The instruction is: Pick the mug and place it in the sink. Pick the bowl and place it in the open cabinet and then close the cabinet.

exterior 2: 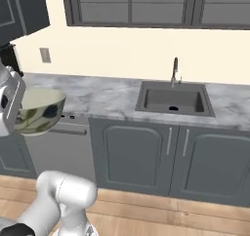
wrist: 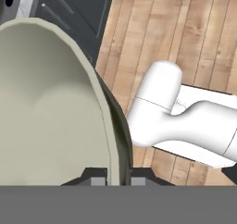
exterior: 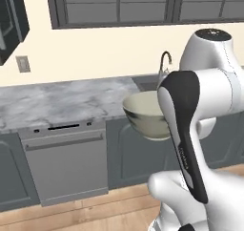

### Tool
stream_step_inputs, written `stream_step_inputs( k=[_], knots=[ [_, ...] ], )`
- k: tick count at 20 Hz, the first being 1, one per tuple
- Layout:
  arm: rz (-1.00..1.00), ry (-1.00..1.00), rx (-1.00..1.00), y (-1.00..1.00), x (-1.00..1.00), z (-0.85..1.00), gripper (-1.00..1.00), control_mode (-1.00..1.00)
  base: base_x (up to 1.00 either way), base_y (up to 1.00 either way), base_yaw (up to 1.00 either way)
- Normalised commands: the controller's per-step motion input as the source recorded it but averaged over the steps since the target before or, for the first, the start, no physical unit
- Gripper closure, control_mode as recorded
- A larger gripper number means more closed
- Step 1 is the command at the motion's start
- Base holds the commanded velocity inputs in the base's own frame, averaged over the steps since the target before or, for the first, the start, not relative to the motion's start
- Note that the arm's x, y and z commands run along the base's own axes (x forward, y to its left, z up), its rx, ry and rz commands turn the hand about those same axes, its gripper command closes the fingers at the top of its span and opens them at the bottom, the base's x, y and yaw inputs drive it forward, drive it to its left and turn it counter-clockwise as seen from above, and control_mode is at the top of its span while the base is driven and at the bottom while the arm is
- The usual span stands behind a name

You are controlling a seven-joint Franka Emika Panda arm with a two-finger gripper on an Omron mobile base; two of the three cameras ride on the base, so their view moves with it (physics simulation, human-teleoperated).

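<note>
Olive-beige, the bowl [wrist: 51, 112] hangs in the air in front of the base cabinets [exterior 2: 161, 152], its rim pinched between the fingers of the gripper [wrist: 111, 180]. Farther right lies the sink [exterior 2: 174, 99]. Held by so thin an edge, it could tilt or slip during a swing.

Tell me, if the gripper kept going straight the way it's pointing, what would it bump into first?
Probably the wooden floor. The gripper is shut on the bowl rim and looks downward past it, with floorboards straight ahead. Depth is hard to judge, so that is a guess.
</note>
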Motion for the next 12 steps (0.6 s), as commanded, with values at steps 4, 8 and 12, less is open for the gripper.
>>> stream_step_inputs(
  k=[4,8,12],
  knots=[
    [0.00,0.00,0.00,0.00,0.00,0.00,1.00,1.00,-0.09,1.00,0.00],
    [0.00,0.00,0.00,0.00,0.00,0.00,1.00,1.00,0.00,1.00,0.00],
    [0.00,0.00,0.00,0.00,0.00,0.00,1.00,1.00,0.25,1.00,-0.11]
  ],
)
